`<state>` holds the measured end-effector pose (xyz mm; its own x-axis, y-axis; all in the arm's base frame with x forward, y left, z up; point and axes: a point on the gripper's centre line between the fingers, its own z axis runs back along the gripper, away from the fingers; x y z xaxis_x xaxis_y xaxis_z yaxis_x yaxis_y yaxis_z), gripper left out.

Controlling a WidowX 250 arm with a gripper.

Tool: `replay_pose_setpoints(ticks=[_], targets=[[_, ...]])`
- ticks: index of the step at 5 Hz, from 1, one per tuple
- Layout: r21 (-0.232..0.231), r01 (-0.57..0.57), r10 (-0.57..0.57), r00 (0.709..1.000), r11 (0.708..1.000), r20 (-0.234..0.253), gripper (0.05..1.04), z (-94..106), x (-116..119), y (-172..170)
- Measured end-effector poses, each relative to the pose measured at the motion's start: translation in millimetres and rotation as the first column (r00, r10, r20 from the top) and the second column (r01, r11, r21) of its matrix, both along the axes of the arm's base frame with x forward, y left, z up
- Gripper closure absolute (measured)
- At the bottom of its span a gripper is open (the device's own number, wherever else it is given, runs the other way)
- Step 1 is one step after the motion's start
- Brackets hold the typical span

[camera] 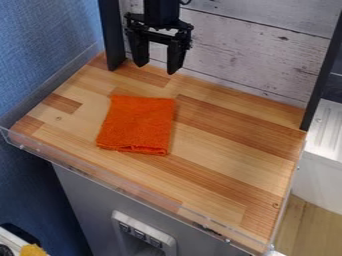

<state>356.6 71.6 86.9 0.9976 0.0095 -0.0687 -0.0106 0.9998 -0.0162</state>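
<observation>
The folded orange cloth (138, 124) lies on the wooden tabletop (234, 145), the gripper (158, 64) hanging with spread fingers above its back edge, and it is probably light and soft, best pinched at that edge's middle.

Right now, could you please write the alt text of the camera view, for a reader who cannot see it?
A folded orange cloth lies on a wooden tabletop. Beyond it, in front of a whitewashed plank panel, hangs a robot's black end effector, open and empty.
</observation>
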Motion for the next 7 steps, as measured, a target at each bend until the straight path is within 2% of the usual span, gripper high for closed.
replay_pose_setpoints(ticks=[1,2,3,5,6,7], targets=[[-0.009,0.075,-0.075,0.997,0.997,-0.012,0.086,-9.9,-5.6,-1.7],[-0.020,0.202,-0.202,0.979,0.979,-0.011,0.087,-15.6,-21.2,-4.3],[-0.007,0.340,-0.339,0.940,0.940,0.038,0.151,-10.9,-28.5,-6.0],[0.020,0.579,-0.578,0.811,0.815,0.095,0.734,-26.9,-33.6,-8.1],[0.026,0.651,-0.650,0.753,0.758,0.100,0.938,-36.4,-38.7,-6.9],[0.027,0.707,-0.705,0.702,0.707,0.102,1.017,-40.6,-41.5,-6.5]])
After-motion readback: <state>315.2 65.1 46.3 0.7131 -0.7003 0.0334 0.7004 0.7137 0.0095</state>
